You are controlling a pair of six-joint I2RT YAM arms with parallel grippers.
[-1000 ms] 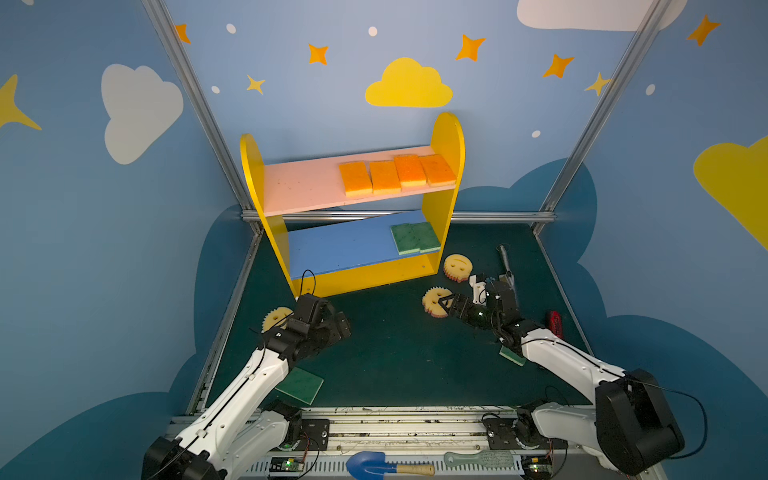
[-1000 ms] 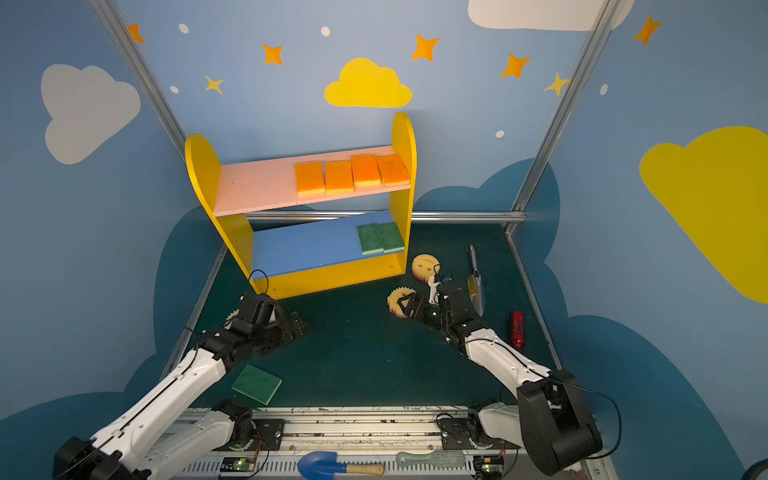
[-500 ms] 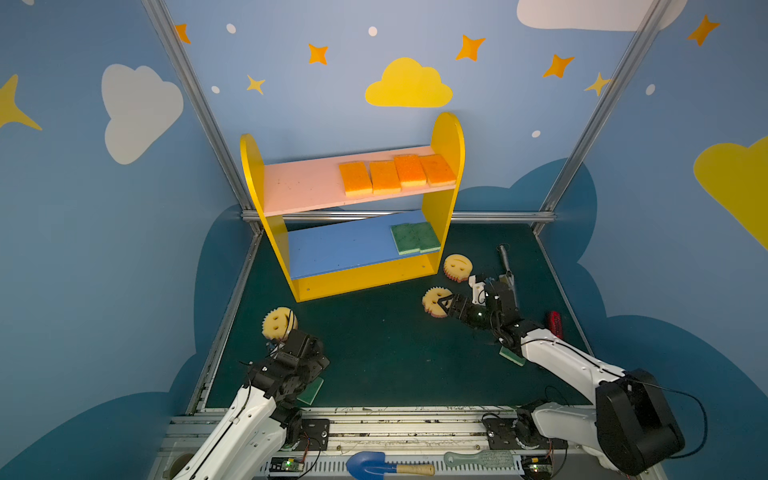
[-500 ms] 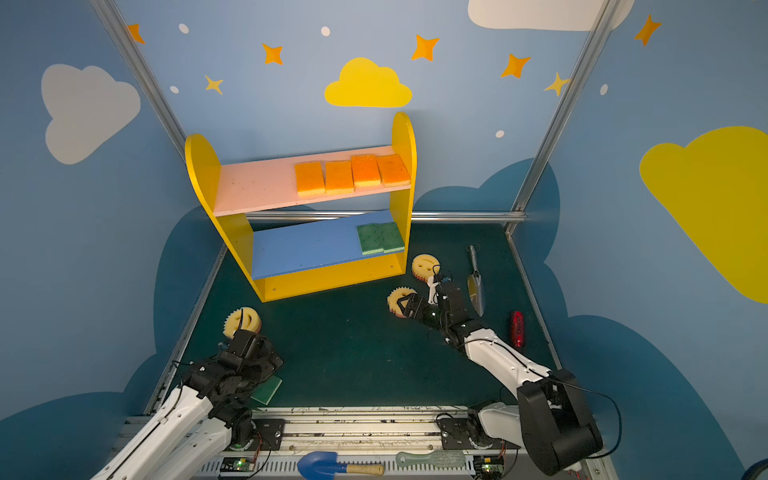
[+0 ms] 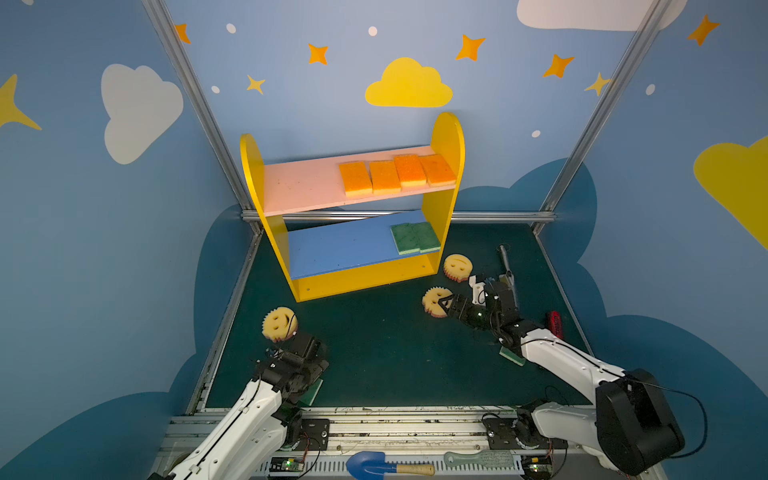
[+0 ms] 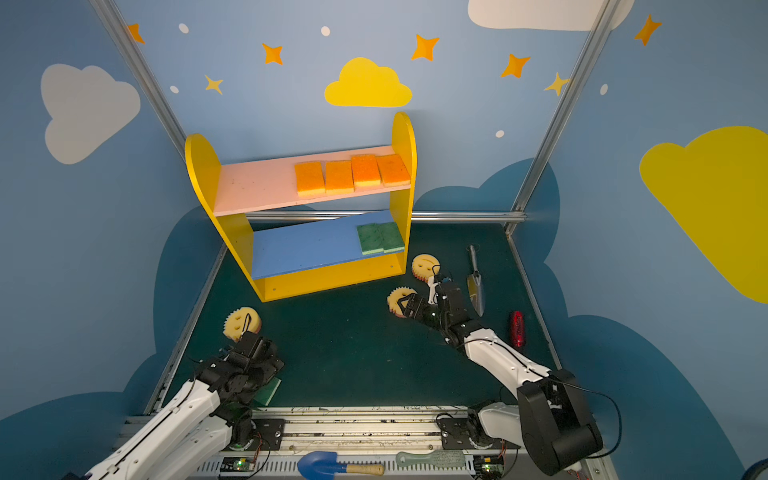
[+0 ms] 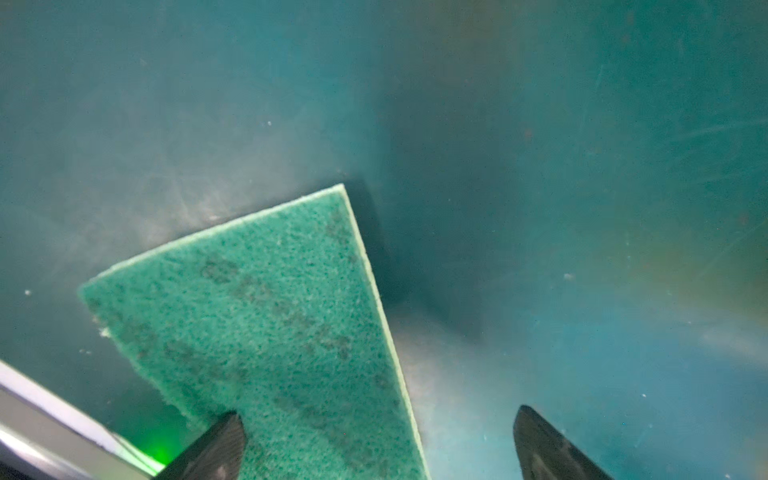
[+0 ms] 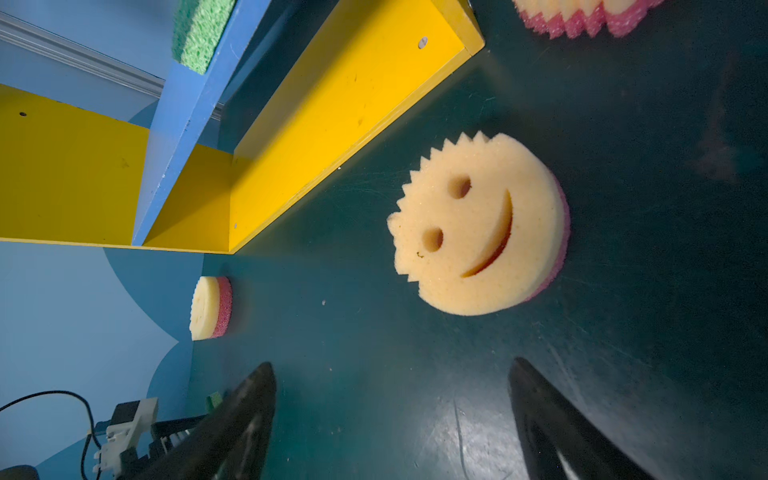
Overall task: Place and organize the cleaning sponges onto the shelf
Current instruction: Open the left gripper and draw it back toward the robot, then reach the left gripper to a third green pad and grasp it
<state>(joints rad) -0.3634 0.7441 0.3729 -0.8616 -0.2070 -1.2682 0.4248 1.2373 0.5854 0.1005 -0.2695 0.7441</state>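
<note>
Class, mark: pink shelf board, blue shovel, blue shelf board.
pink shelf board (image 5: 303, 187): a top view, bare left part.
blue shovel (image 5: 365, 463): a top view, blade.
blue shelf board (image 5: 340, 249): a top view, bare middle.

No legible text, labels or numbers anywhere

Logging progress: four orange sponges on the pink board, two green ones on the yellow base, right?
Not the base: the two green sponges lie on the blue middle board, as both top views show. Four orange sponges on the pink board is right.
</note>
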